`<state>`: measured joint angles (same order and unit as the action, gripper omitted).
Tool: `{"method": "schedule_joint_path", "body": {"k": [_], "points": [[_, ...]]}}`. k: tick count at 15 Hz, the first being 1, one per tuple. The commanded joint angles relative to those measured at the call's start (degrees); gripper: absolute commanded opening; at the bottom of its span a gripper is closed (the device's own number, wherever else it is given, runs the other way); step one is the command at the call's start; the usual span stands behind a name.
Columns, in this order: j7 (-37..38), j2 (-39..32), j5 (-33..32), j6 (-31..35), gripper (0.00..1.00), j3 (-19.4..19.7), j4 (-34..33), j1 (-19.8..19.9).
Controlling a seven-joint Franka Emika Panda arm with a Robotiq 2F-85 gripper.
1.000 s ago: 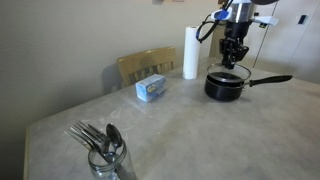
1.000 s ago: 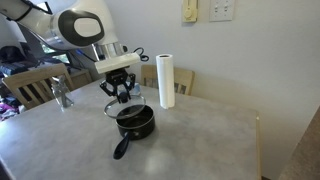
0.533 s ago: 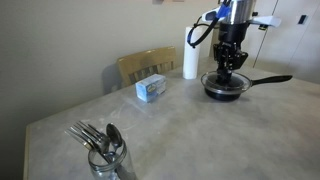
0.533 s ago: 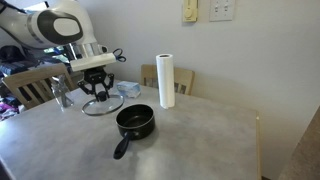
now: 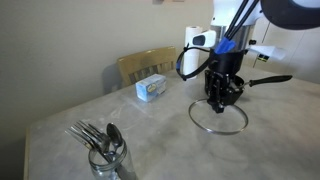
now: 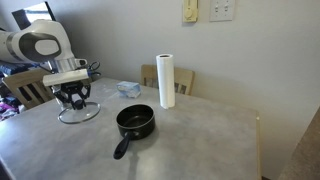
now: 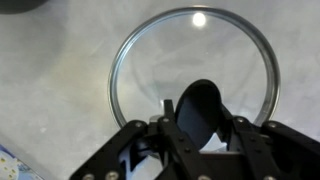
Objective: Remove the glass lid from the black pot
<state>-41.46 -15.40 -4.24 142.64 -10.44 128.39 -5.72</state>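
Note:
My gripper (image 7: 200, 122) is shut on the black knob (image 7: 200, 104) of the glass lid (image 7: 190, 50), a clear disc with a metal rim. In both exterior views the gripper (image 6: 73, 99) holds the lid (image 6: 79, 113) flat and well above the table, well to the side of the black pot (image 6: 135, 122). The pot stands open with its long handle (image 6: 122, 149) pointing to the front. In an exterior view the gripper (image 5: 222, 95) and lid (image 5: 218, 120) hide most of the pot; only its handle (image 5: 271, 79) shows.
A white paper towel roll (image 6: 166, 80) stands behind the pot. A blue and white box (image 5: 151, 88) lies near a wooden chair (image 5: 145, 64). A glass of cutlery (image 5: 106, 156) stands at the table's near corner. The grey table (image 6: 190, 140) reaches to an edge on the right.
The gripper has carried the lid away from the pot, sideways across the table and slightly down, still well above the tabletop. The pot has stayed in place.

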Motion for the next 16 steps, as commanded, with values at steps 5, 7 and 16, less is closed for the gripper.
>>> {"method": "schedule_joint_path", "body": {"k": [5, 7, 16], "points": [[9.8, -6.3, 0.4, 13.3, 0.16, -3.2, 1.7, -1.7], [12.5, -8.0, -2.1, 16.7, 0.16, -2.6, 1.7, -2.6], [28.7, -10.0, -20.6, 23.6, 0.16, 8.3, 1.4, -11.7]]}}
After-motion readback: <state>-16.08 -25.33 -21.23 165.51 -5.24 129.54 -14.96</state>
